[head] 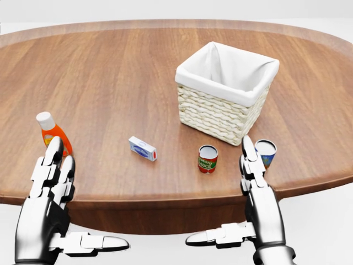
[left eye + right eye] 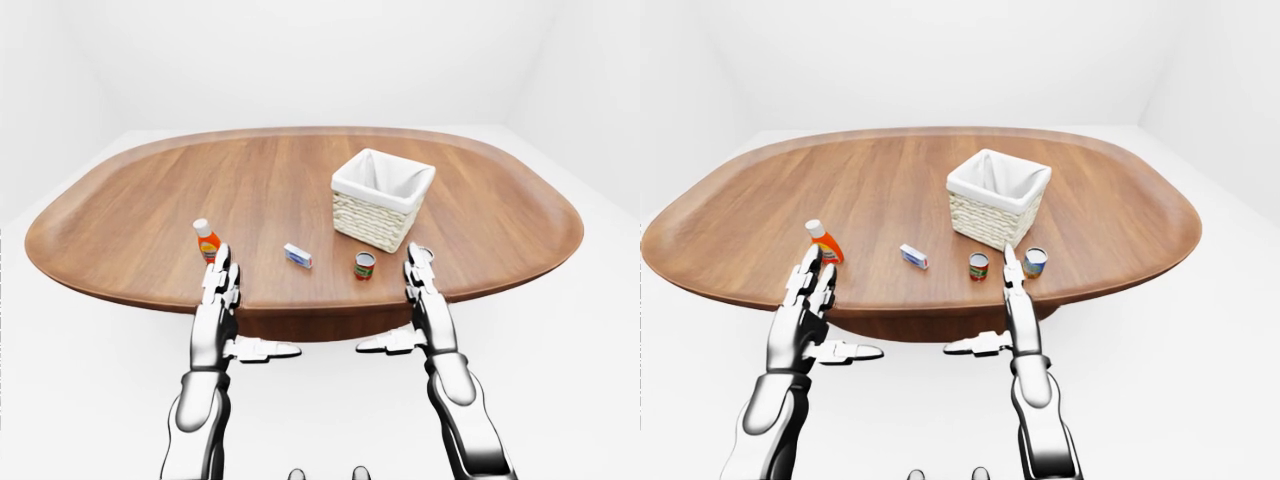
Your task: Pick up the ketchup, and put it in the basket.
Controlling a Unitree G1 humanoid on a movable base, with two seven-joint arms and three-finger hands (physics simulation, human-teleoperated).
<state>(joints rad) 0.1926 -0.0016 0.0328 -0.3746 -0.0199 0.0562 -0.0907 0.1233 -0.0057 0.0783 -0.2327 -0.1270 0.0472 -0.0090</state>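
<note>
On oval wood table: plastic ketchup, woven basket; both hands' fingers spread, empty.

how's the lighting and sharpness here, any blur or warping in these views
Head view: sharp, even light, soft sheen on the table, faint shadow beside the basket. Left-eye and right-eye views: wider, no blur, table edge bowed, white surroundings washed out.

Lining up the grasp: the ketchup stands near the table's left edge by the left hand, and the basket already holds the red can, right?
Not quite. The head view shows the red can standing on the table just below the basket, not in it. The ketchup does stand by the left hand.
</note>
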